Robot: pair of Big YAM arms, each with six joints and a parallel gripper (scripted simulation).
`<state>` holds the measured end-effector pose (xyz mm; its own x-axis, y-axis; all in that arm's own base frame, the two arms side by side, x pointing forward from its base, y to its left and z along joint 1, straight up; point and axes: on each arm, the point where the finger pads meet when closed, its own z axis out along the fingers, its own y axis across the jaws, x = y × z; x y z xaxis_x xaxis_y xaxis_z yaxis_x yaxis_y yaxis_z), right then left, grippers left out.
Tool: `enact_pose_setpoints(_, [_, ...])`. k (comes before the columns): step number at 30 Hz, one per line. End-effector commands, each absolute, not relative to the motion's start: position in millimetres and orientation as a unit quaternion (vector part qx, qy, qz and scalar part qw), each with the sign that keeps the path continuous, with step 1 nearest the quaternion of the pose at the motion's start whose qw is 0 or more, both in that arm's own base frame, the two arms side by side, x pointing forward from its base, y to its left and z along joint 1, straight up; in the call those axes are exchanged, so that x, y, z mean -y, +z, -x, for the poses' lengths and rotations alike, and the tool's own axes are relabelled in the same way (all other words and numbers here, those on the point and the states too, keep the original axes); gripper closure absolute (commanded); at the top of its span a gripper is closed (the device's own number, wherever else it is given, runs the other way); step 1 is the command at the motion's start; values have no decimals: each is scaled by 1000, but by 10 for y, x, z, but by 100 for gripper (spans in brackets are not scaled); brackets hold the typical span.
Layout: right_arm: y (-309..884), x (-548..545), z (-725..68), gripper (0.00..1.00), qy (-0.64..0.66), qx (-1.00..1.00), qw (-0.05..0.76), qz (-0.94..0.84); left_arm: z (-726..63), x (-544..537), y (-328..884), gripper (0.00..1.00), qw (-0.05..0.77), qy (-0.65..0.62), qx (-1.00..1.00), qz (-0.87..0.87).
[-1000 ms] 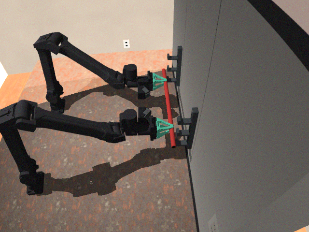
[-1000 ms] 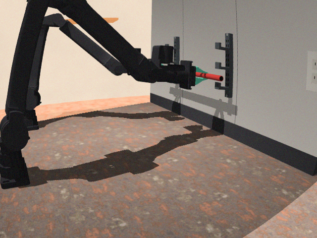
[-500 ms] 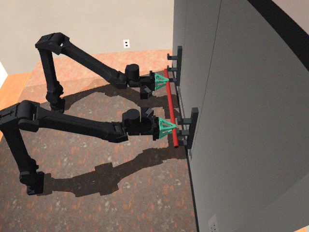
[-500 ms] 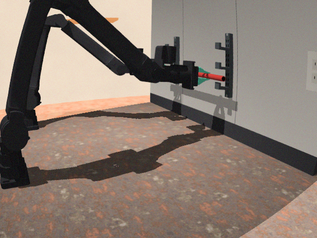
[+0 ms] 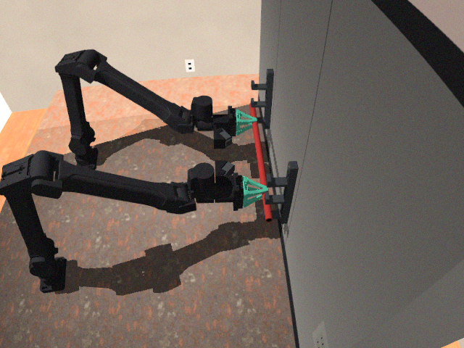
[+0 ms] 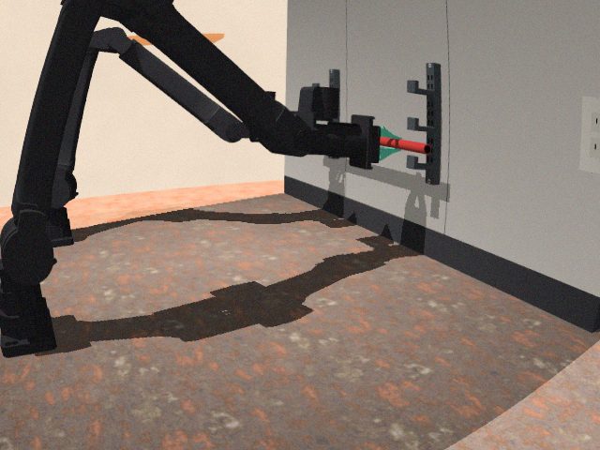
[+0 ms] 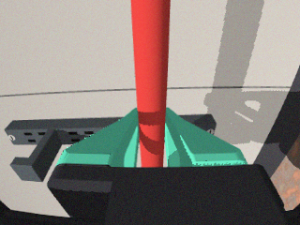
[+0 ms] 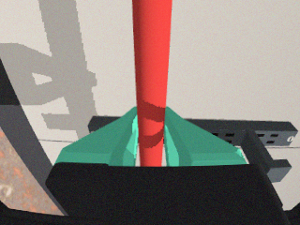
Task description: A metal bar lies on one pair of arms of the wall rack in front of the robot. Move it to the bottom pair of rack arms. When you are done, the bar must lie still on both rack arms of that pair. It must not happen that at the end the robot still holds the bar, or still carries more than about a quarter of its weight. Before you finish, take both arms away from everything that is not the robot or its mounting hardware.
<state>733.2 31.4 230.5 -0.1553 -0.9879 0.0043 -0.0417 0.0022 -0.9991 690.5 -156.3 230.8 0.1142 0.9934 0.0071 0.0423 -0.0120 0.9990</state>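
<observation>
Right of centre, the left gripper [image 5: 257,119] [image 7: 152,114] and right gripper [image 5: 267,188] [image 6: 400,143] [image 8: 151,112] pinch the red bar [image 5: 260,157] [image 6: 412,145] [image 7: 151,56] [image 8: 152,56]. Lower both together, gently, keeping it flat above the bottom hook [image 6: 414,162].

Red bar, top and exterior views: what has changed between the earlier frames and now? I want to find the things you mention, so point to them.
The red bar [image 5: 259,149] [image 6: 412,145] [image 7: 151,56] [image 8: 152,56] moved toward the wall [image 5: 356,149] [image 6: 508,145] [image 7: 70,47] [image 8: 234,56], at about the same height; the left hand [image 5: 257,119] [image 7: 152,114] and right hand [image 5: 267,189] [image 6: 397,142] [image 8: 151,112] advanced with it. Nothing was newly grasped or released: both stay closed on it. The wall rack [image 5: 292,187] [image 6: 434,106] [image 7: 28,133] [image 8: 277,127] stayed put.
</observation>
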Motion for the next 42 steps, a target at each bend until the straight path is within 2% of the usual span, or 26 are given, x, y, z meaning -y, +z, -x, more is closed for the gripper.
enact_pose_setpoints(1, [2812,-267,-7539,100,-549,-529,471,445,-7185,1507,2752,100,534,484,-466,-513])
enact_pose_setpoints(42, [2761,-237,-7734,100,-549,-529,471,445,-7381,1528,2694,100,534,484,-466,-513])
